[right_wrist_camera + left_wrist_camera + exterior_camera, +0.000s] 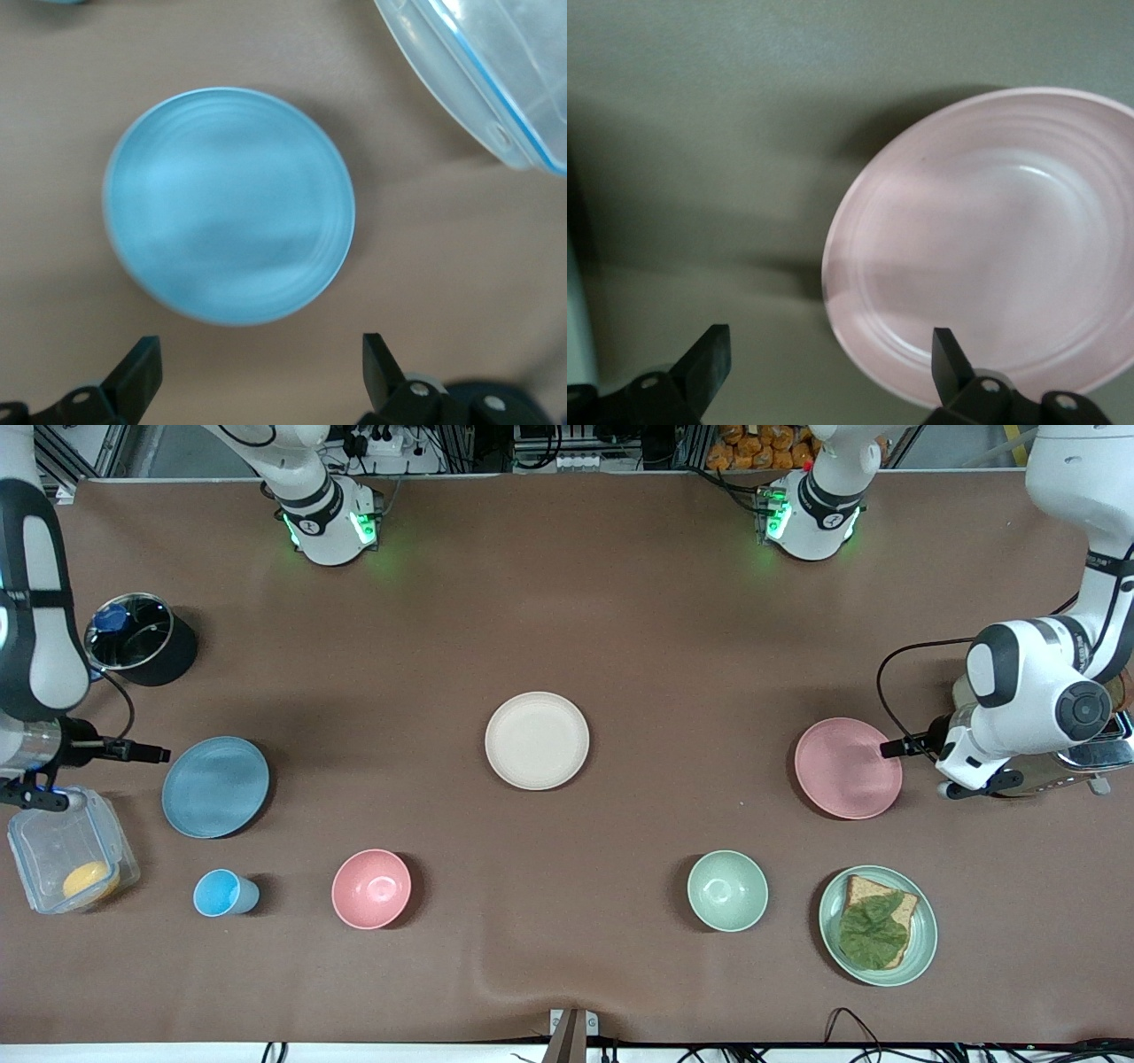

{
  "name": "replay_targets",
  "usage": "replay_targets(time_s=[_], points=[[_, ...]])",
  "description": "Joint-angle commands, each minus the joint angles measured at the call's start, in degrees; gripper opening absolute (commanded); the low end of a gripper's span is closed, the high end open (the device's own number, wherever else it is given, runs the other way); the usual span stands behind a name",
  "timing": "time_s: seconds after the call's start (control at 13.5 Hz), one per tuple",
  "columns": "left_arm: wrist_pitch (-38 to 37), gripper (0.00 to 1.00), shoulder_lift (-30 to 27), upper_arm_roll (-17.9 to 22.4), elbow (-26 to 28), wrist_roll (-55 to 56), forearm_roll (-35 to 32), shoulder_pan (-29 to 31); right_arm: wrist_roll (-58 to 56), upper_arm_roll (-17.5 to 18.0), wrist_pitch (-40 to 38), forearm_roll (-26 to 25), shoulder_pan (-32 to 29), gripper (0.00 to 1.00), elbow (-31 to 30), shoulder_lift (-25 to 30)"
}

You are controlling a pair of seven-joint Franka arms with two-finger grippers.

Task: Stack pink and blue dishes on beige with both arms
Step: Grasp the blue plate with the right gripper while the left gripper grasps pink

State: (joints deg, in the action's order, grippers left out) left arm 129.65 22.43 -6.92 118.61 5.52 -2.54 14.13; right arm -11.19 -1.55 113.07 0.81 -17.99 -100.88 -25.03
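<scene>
We see beige plate [537, 740] mid-table, nothing on it. Left gripper [831, 354] wide beside pink plate [848, 768]; right gripper [262, 365] wide beside blue plate [215, 786], tub [71, 862] close.

table [567, 602]: brown cloth cover, smooth at camera edge
edge past bases: metal frame rails [89, 452], cables, power strip [381, 443]
light: even, soft shadows; green glow

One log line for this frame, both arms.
left gripper open by pink plate | right gripper open by blue plate | beige plate bare
</scene>
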Motion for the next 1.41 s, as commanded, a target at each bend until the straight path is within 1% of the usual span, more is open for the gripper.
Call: replay_targets(time_s=[0.0, 0.3, 0.52, 0.67, 0.74, 0.81, 0.89, 0.96, 1.04, 1.11, 1.33], points=[[1.7, 0.96, 2.0, -0.2, -0.7, 0.0, 0.1, 0.1, -4.4, 0.8, 4.9, -0.4, -3.1, 1.0, 0.4, -4.3], [2.8, 0.84, 3.3, -0.2, -0.8, 0.0, 0.0, -0.2, -5.1, 0.8, 18.0, -0.4, -3.6, 1.0, -8.3, -4.5], [3.6, 0.74, 4.1, -0.2, -0.9, -0.1, 0.0, -0.2, -5.1, 0.8, 19.5, -0.4, -3.8, 1.0, -9.1, -5.1], [3.7, 0.62, 4.5, -0.2, -0.9, -0.2, 0.0, -0.2, -5.1, 0.8, 20.3, -0.4, -3.8, 1.0, -9.1, -6.0], [3.7, 0.58, 4.5, -0.2, -1.0, -0.2, 0.0, -0.2, -5.1, 0.8, 20.9, -0.4, -3.8, 1.0, -9.0, -6.6], [3.7, 0.5, 4.6, -0.2, -1.0, -0.2, 0.0, -0.2, -5.4, 0.8, 21.0, -0.5, -4.0, 1.0, -8.9, -6.9], [3.8, 0.39, 4.6, -0.2, -1.0, -0.2, 0.0, -0.3, -6.3, 0.8, 21.1, -0.5, -4.4, 1.0, -8.7, -7.4], [3.7, 0.27, 4.6, -0.2, -1.0, -0.2, 0.0, -0.3, -6.7, 0.8, 21.5, -0.5, -4.8, 1.0, -8.5, -7.7], [3.8, 0.11, 4.7, -0.2, -1.0, -0.2, 0.0, -0.3, -6.7, 0.8, 22.0, -0.5, -4.8, 1.0, -8.6, -7.9], [3.8, 0.0, 4.9, -0.2, -1.0, -0.2, 0.0, -0.2, -6.7, 0.8, 22.1, -0.5, -4.9, 1.0, -8.6, -8.2], [4.0, 0.0, 5.0, -0.2, -1.0, -0.2, -0.1, -0.2, -6.7, 0.8, 22.8, -0.5, -5.1, 1.0, -8.6, -8.5]])
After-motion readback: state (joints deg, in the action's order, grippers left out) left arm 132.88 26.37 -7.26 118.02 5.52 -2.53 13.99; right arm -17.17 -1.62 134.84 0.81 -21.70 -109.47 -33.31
